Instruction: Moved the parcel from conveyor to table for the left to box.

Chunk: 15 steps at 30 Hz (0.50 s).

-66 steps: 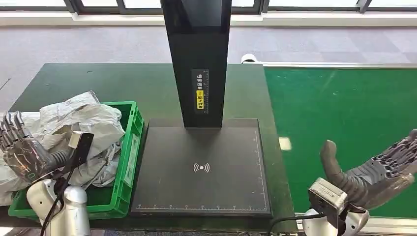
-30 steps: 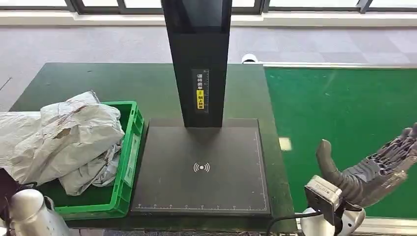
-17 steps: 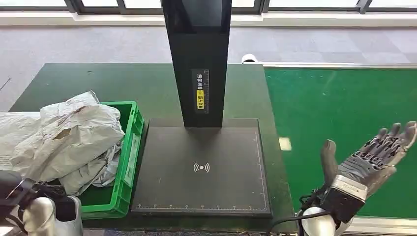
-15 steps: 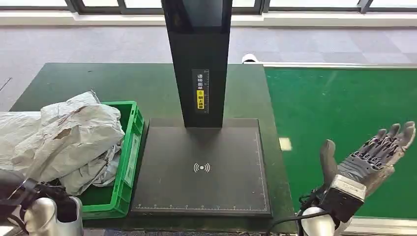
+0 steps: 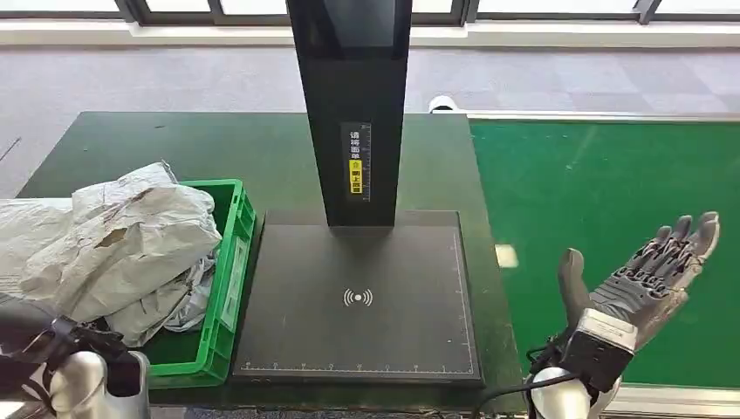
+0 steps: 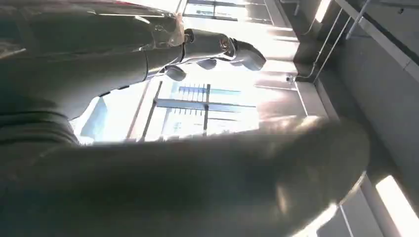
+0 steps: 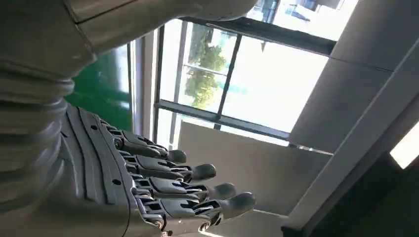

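The robot's right hand (image 5: 646, 279) is raised over the near part of the green conveyor (image 5: 611, 218), palm turned toward the middle of the scene, with its fingers (image 5: 685, 240) stretched out and spread and the thumb standing apart from them. It holds nothing. In the right wrist view the same hand (image 7: 128, 187) shows its dark fingers extended side by side against a bright window, again with nothing between them.

Across from that hand's palm side lies the flat black scanner base (image 5: 358, 297), carrying a small wireless mark in the middle and a tall black column (image 5: 349, 105) rising from its far edge, with a yellow and white label on the column's face. Both sit on the dark green table (image 5: 174, 148), which meets the conveyor along one side.

Beyond the scanner, on the side away from the right hand, a green crate (image 5: 229, 262) holds a heap of crumpled grey parcels (image 5: 131, 236); the pile spills past the crate's outer rim. The parcels lie well apart from the right hand.

The left arm (image 5: 78, 384) comes up at the near corner of the crate, just beside it. The left hand (image 6: 212, 47) appears in the left wrist view against glare from a window, and I cannot tell how its fingers lie.
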Each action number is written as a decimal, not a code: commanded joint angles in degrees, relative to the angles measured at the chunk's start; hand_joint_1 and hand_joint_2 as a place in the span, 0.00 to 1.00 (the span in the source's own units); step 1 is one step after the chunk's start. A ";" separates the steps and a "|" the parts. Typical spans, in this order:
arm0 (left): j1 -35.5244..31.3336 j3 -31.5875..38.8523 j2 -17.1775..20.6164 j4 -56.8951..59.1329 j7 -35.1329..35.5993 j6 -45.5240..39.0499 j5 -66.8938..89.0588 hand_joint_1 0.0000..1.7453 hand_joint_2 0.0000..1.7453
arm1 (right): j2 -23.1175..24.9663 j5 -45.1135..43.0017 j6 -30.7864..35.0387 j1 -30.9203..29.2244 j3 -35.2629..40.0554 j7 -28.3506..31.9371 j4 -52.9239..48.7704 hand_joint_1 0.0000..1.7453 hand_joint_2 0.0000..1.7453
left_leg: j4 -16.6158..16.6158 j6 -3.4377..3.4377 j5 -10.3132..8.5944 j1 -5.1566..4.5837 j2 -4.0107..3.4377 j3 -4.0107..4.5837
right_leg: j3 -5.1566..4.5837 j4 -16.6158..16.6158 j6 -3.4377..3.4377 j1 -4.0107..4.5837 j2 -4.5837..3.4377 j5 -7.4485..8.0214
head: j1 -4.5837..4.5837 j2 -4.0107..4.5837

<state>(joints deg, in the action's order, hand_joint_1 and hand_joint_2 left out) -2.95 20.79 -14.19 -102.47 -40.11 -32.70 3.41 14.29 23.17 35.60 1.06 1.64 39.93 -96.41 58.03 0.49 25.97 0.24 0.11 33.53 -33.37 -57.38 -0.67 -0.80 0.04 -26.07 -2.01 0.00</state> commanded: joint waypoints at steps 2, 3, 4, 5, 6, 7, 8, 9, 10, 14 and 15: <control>0.57 -17.24 0.16 7.32 3.96 27.11 4.56 0.00 1.00 | -2.74 -3.14 -25.04 -5.43 10.04 -3.73 10.58 0.00 1.00 | -0.16 -0.01 -0.10 0.04 0.10 -0.11 | 0.17 0.19 0.03 0.05 0.11 0.08 | 0.00 -0.02; 0.94 -18.37 0.47 7.68 3.99 26.97 4.76 0.00 1.00 | -2.85 -2.76 -24.96 -5.76 10.87 -4.19 10.93 0.00 1.00 | -0.04 -0.01 -0.06 0.01 0.04 -0.03 | 0.03 0.06 0.01 0.01 0.05 0.05 | 0.02 0.00; 1.53 -19.15 0.66 7.81 3.88 26.97 4.58 0.00 1.00 | -3.03 -2.69 -24.87 -5.88 11.60 -4.36 11.28 0.00 1.00 | -0.10 -0.02 -0.11 0.00 0.07 -0.02 | 0.04 0.13 0.01 0.01 0.08 0.09 | 0.00 0.00; 2.00 -19.24 0.71 7.78 3.68 27.04 4.32 0.00 1.00 | -3.08 -2.68 -24.82 -5.84 11.80 -4.37 11.53 0.00 1.00 | -0.08 -0.04 -0.05 -0.01 -0.06 -0.08 | 0.07 0.10 0.00 0.00 -0.05 0.05 | 0.02 0.00; 2.00 -19.24 0.71 7.78 3.68 27.04 4.32 0.00 1.00 | -3.08 -2.68 -24.82 -5.84 11.80 -4.37 11.53 0.00 1.00 | -0.16 -0.04 -0.08 0.01 -0.07 -0.10 | 0.12 0.19 0.01 0.02 -0.07 0.11 | 0.00 0.00; 2.22 -19.06 0.90 7.65 3.48 27.12 4.15 0.00 1.00 | -3.26 -2.68 -24.86 -5.74 11.77 -4.35 11.56 0.00 1.00 | -0.12 -0.02 -0.05 -0.01 -0.07 -0.13 | 0.13 0.13 0.02 0.00 -0.07 0.09 | 0.02 -0.02; 2.29 -18.84 1.08 7.49 3.39 27.23 3.98 0.00 1.00 | -3.42 -2.67 -24.86 -5.68 11.72 -4.35 11.49 0.00 1.00 | -0.19 -0.01 -0.07 0.01 -0.10 -0.19 | 0.18 0.21 0.03 0.02 -0.10 0.12 | 0.00 0.00; 2.29 -18.84 1.08 7.49 3.39 27.23 3.98 0.00 1.00 | -3.42 -2.67 -24.86 -5.68 11.72 -4.35 11.49 0.00 1.00 | -0.09 0.00 -0.05 0.01 -0.06 -0.10 | 0.09 0.11 0.02 0.02 -0.07 0.09 | 0.00 -0.02; 2.25 -18.64 1.23 7.34 3.38 27.38 3.81 0.00 1.00 | -3.55 -2.65 -24.84 -5.63 11.63 -4.35 11.37 0.00 1.00 | -0.18 0.01 -0.08 0.01 -0.03 -0.14 | 0.12 0.17 0.05 0.02 -0.04 0.10 | 0.02 0.00; 2.25 -18.64 1.23 7.34 3.38 27.38 3.81 0.00 1.00 | -3.55 -2.65 -24.84 -5.63 11.63 -4.35 11.37 0.00 1.00 | -0.14 0.00 -0.07 0.01 -0.02 -0.12 | 0.11 0.14 0.05 0.03 -0.03 0.08 | 0.00 0.00; 2.25 -18.64 1.23 7.34 3.38 27.38 3.81 0.00 1.00 | -3.55 -2.65 -24.84 -5.63 11.63 -4.35 11.37 0.00 1.00 | -0.08 0.00 -0.05 0.02 -0.05 -0.08 | 0.06 0.09 0.06 0.04 -0.05 0.06 | 0.02 0.00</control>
<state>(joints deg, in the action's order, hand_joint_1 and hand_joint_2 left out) -0.34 4.09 -14.40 -98.36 -36.83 -5.35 7.50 13.53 20.57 10.67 -2.39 10.77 35.76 -89.68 58.03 0.48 25.92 0.24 0.12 33.57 -33.43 -57.39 -0.64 -0.79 0.04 -26.03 -1.99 0.00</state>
